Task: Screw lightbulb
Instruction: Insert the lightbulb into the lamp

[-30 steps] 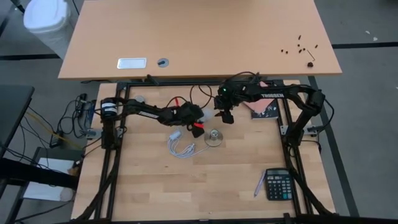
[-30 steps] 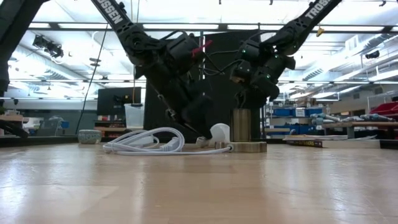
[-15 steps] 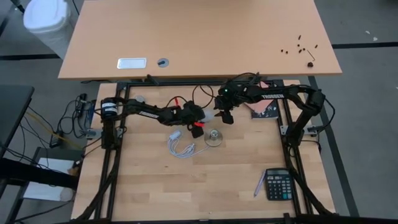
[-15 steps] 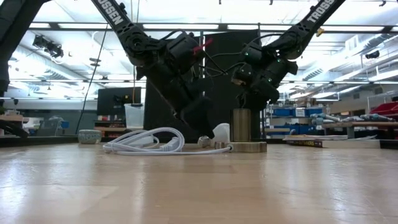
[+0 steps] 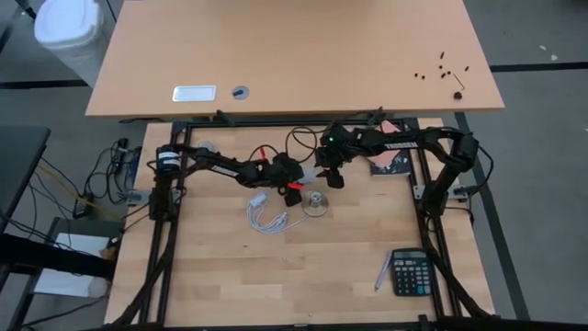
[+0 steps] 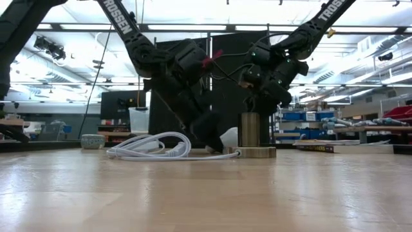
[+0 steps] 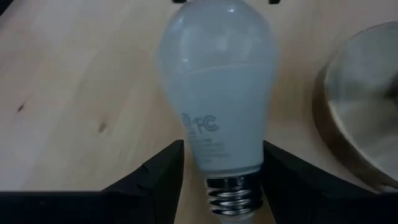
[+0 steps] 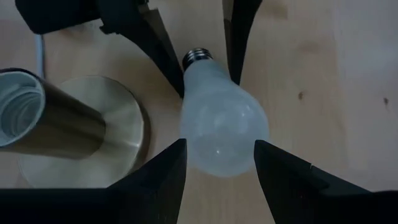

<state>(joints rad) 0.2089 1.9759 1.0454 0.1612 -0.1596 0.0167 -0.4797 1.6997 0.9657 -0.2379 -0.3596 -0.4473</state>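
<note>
Just past table centre, at 12 o'clock from the brass socket (image 5: pixel 317 204): one lightbulb (image 8: pixel 221 124), lying on its side, screw cap towards roughly 9 o'clock, dome towards 3.

Handling, judged: light, rigid, smooth and slippery, thin-walled; crushes under a hard pinch and rolls if let go. Best hold is the narrow neck just above the threads, leaving the cap free.

Left gripper (image 7: pixel 221 152): fingers parted around that neck. Right gripper (image 8: pixel 217 146): fingers parted, hovering above the dome; no contact discernible.

White cable (image 5: pixel 267 217) lies beside brass socket (image 5: pixel 317 203); calculator (image 5: pixel 411 272) well apart.
</note>
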